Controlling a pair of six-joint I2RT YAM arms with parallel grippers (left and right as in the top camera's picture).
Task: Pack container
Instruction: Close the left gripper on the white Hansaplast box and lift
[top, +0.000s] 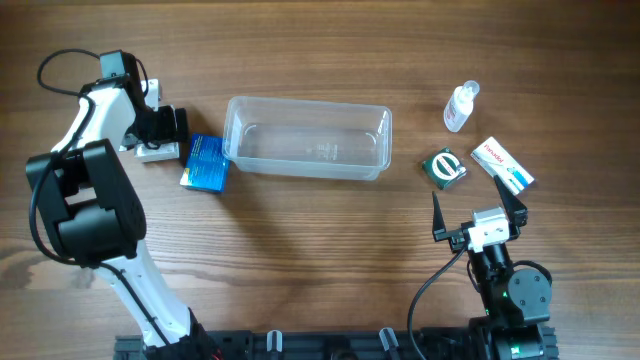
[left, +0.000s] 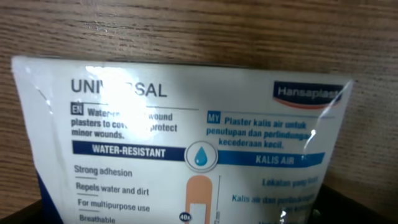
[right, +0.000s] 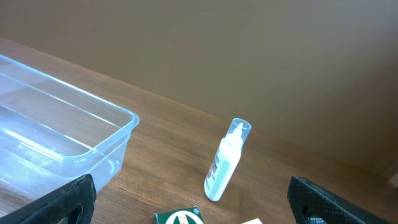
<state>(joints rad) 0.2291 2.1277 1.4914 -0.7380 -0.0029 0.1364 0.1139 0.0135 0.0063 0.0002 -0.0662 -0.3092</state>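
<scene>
I am reading "Hansaplast", "WATER-RESISTANT" on the plaster pack (left: 186, 143). Left gripper (top: 181, 133): the jaws are wide open. Right gripper (top: 478, 212) is gaping wide, holding nothing. The container (top: 305, 103) is standing bare.

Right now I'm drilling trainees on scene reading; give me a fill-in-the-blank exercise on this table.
The clear rectangular plastic tub is ___.
The cap of the small white bottle is ___.
The right gripper is ___.
The white plaster pack is branded ___.
Missing: empty; clear; open; Hansaplast.

Hansaplast Universal plaster pack (left: 180, 149), back panel with water-resistant labelling, filling the view over wood-grain table (left: 186, 28).
</scene>
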